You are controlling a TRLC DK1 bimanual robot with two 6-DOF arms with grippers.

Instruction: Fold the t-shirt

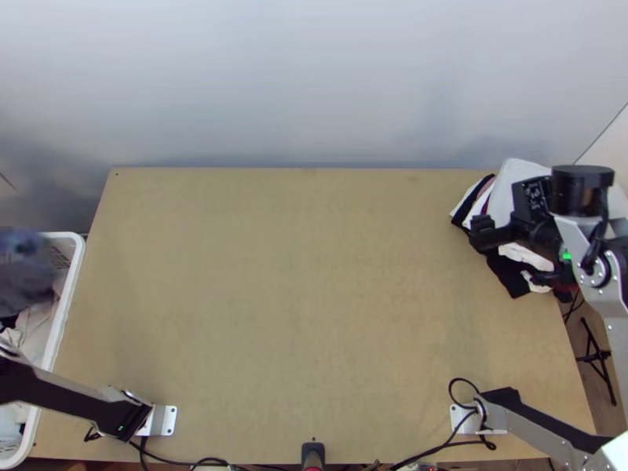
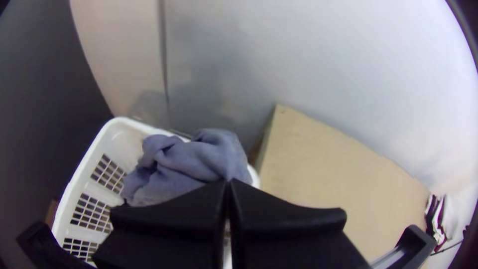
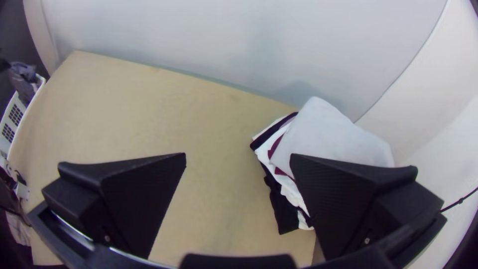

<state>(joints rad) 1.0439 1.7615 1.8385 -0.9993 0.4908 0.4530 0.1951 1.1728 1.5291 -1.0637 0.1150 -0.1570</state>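
Wide, flat and black, 2 fingers (image 2: 164, 216) lie closest to us in the left wrist view, and they belong to the left gripper (image 2: 228, 182). We see them pressed together at the tips, pinching a soft grey-blue fabric t-shirt (image 2: 191, 162). It's bunched up in loose folds, and we can't tell which part is caught or make out sleeve or hem! Our landmark is the light wooden table (image 1: 314, 314): the t-shirt is off its left side, over a white perforated plastic basket (image 1: 67, 302) just beside that edge. Whether the t-shirt touches the basket, we can't tell. More pale and dark garments (image 1: 31, 326) lie in the basket.

Across we go to the table's far right corner, and there we have the black right gripper (image 1: 511, 253) above it, its 2 fingers wide apart with a gap between them. Beneath it sits a stack of white, black and maroon clothes (image 3: 285, 209), layers jutting out at the edges, and we spot a smooth white cloth (image 3: 333, 134) lying on top. Along the table's near edge we've got 2 white metal mounting plates (image 1: 165, 421), left and right, with thin black cables (image 1: 439, 448) trailing beside them. Beyond the table's far edge rises a pale grey wall (image 1: 314, 78).
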